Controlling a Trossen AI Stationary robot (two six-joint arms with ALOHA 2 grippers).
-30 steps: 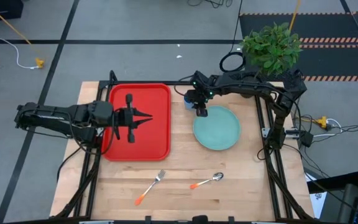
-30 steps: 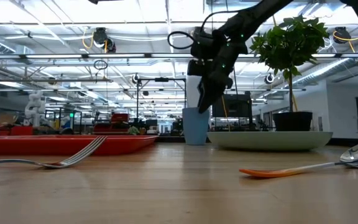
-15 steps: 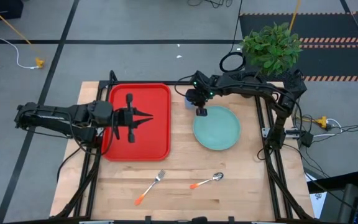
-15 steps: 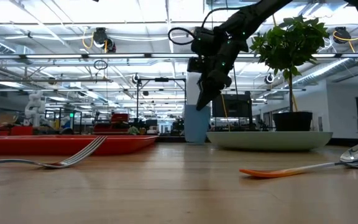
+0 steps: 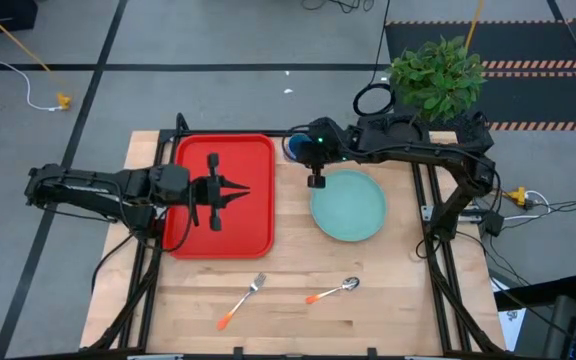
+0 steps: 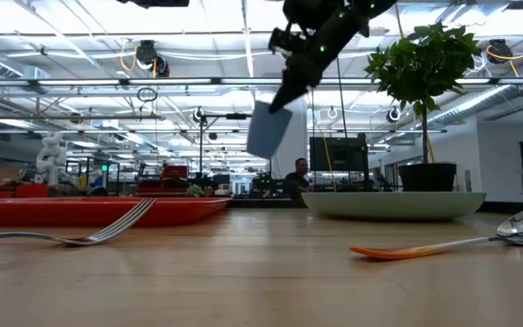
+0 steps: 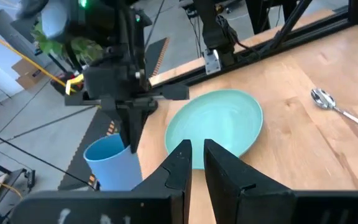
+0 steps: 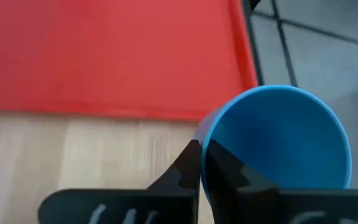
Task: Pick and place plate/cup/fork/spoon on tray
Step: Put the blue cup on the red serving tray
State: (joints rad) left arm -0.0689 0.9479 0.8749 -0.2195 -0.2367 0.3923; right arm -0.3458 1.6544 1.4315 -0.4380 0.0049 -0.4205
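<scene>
My right gripper [image 5: 306, 152] is shut on the small blue cup [image 6: 269, 129], which is up in the air between the red tray [image 5: 223, 228] and the teal plate [image 5: 349, 205]. My left gripper [image 5: 236, 190] hovers slightly open and empty over the tray. The plate lies flat on the table. The orange-handled fork [image 5: 243, 300] and spoon [image 5: 333, 291] lie on the wood near the front edge. My right gripper holds the cup by its rim [image 8: 205, 149], one finger [image 8: 229, 177] inside the cup and one outside, with the wall between them. The fingers come from above, pointing down. The cup hangs tilted below them [image 6: 269, 136], clear of the table.
A potted plant [image 5: 436, 72] stands at the table's far right corner, behind the plate. Bare wood lies between the tray and the plate and along the front around the fork and spoon.
My right gripper has gone up and a little toward the tray with the cup. The cup stood on the table beside the plate; now it hangs tilted, lifted clear.
</scene>
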